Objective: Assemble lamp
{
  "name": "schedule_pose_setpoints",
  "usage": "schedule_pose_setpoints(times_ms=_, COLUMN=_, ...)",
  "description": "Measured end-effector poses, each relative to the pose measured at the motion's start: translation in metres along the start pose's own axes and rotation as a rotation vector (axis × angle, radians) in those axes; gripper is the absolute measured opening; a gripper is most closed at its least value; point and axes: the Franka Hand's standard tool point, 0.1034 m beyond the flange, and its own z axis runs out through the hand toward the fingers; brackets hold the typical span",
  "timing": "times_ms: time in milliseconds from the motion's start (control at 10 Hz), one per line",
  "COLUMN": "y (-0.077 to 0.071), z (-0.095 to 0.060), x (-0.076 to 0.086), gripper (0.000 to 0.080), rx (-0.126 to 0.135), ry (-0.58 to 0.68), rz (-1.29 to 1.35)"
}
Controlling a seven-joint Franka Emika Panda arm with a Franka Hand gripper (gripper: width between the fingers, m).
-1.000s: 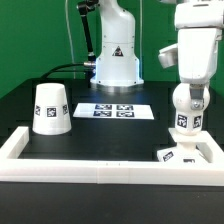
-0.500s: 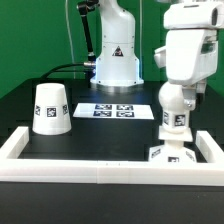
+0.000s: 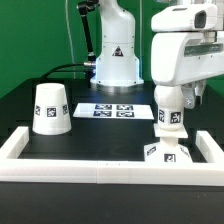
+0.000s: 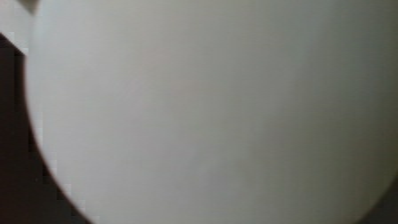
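Observation:
My gripper (image 3: pixel 170 104) is shut near the white round bulb (image 3: pixel 170 122), which bears a square tag. The bulb stands upright on the flat square base (image 3: pixel 166 153). The base lies at the front of the exterior view's right, just inside the frame. The tapered shade (image 3: pixel 50 108) stands mouth down, apart, at the exterior view's left. In the wrist view a blurred white curved surface (image 4: pixel 214 110), very close, fills the picture, and the fingers are hidden.
The marker board (image 3: pixel 113 110) lies flat mid-table. A white rail-like frame (image 3: pixel 90 165) borders the front and both sides of the black table. The robot's white pedestal (image 3: pixel 115 62) stands behind the board.
The bulb and the base have shifted toward the exterior view's left. The shade and marker board have not moved.

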Motion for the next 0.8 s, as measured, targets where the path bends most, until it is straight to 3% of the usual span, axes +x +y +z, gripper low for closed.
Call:
schedule_pose_setpoints(times_ms=300, y=-0.0011, z=-0.0061, x=0.0037, gripper=0.0001, rx=-0.01, ry=0.002, rz=-0.103)
schedule_pose_setpoints(times_ms=500, y=-0.0078, z=-0.0075, x=0.0033, gripper=0.0001, rx=0.002, ry=-0.018, rz=-0.191)
schedule_pose_setpoints(times_ms=600, y=-0.0078, z=-0.0098, x=0.0028, gripper=0.0131, rx=0.003, ry=-0.022, rz=-0.192)
schedule_pose_setpoints(times_ms=700, y=-0.0078, z=-0.009, x=0.0026, gripper=0.0131, rx=0.004, ry=-0.021, rz=-0.19)
schedule_pose_setpoints(times_ms=800, y=-0.0078, z=-0.0083, x=0.0022, gripper=0.027, rx=0.005, ry=-0.022, rz=-0.189)
